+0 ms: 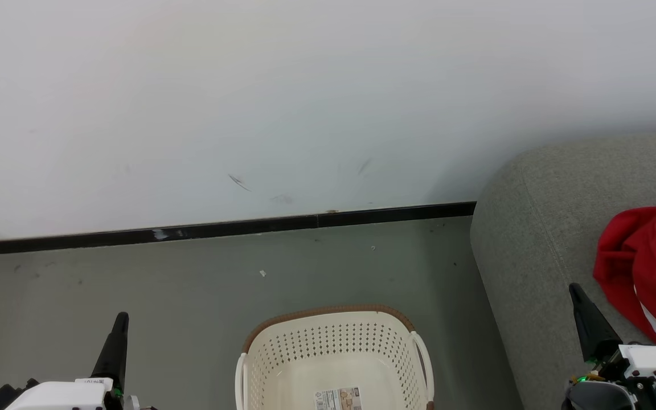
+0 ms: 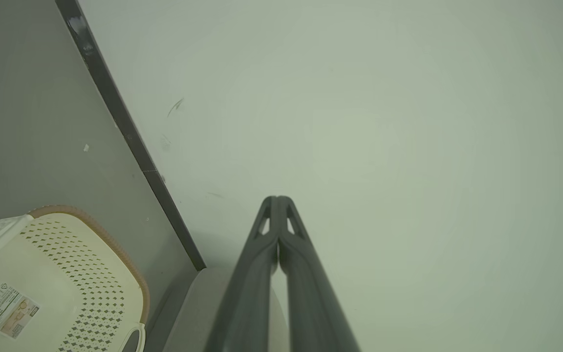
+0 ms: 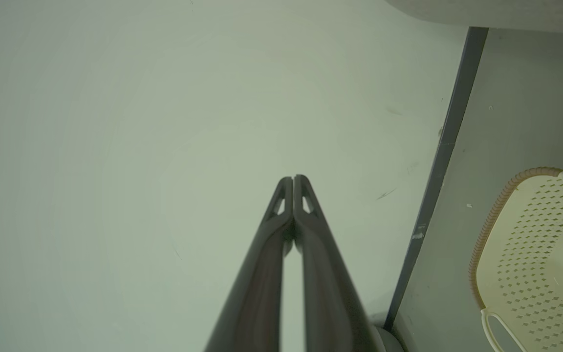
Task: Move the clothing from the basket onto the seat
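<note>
Lying bunched at the right edge of the head view, on the rounded grey woven-fabric seat (image 1: 533,239): bright red soft clothing (image 1: 647,262) with a white panel. Standing at bottom centre on the grey floor (image 1: 191,285), near the seat: oval cream perforated plastic basket (image 1: 333,341), brown rim, paper label (image 1: 337,398) on its bottom. Clenched on nothing, fingers pressed together: left gripper (image 1: 121,319) at lower left, right gripper (image 1: 577,293) at lower right, just left of the clothing.

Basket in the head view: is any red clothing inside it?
No, the basket shows its bare cream bottom and paper label.
</note>
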{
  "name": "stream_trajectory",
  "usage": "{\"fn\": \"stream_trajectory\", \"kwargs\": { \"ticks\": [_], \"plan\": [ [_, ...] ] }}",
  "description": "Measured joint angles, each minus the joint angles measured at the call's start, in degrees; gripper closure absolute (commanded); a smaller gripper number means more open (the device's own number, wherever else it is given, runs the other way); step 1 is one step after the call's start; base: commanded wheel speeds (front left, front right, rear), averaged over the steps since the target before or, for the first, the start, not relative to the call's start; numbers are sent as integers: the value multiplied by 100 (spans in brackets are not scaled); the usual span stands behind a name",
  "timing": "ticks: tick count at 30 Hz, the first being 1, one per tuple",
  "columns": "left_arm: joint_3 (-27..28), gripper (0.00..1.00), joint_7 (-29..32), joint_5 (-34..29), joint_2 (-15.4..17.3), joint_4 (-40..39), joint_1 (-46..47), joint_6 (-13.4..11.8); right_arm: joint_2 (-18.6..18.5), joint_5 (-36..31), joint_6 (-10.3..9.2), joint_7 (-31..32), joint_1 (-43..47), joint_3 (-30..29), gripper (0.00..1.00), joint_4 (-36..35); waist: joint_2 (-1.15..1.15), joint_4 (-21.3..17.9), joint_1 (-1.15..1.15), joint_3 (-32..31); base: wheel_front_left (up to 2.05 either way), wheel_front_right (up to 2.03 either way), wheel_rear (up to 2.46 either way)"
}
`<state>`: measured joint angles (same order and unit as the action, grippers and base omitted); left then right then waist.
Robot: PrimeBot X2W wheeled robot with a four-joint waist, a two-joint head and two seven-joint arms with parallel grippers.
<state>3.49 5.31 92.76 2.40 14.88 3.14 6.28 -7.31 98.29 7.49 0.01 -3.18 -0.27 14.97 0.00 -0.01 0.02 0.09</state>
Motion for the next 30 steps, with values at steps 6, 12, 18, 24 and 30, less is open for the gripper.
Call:
{"fn": "stream_trajectory", "kwargs": {
  "ticks": [6, 12, 18, 24, 30],
  "plan": [
    [1, 100, 0, 0, 0, 7, 1, 0, 0, -1, 0, 0, 0, -11, 100, 1, 0, 0, 0, 0, 0, 0, 0],
    [2, 100, 0, 0, 0, 15, 1, 0, 1, -2, 0, 1, -1, -18, 100, 2, 0, 0, 0, 0, 0, 0, 0],
    [3, 100, 0, 0, 0, 24, 2, 1, 1, -4, 0, 8, -1, -23, 100, 3, 0, 0, 0, 0, 0, 0, 0],
    [4, 100, 0, 0, 0, 31, 2, 1, 2, -4, 0, 8, -1, -27, 100, 4, 0, 0, 0, -1, 0, 0, 0],
    [5, 100, 0, 0, 0, 36, 3, 43, 3, -4, 0, 8, -1, -31, 100, 5, 0, 0, 0, -1, 0, 0, 0]
  ]
}}
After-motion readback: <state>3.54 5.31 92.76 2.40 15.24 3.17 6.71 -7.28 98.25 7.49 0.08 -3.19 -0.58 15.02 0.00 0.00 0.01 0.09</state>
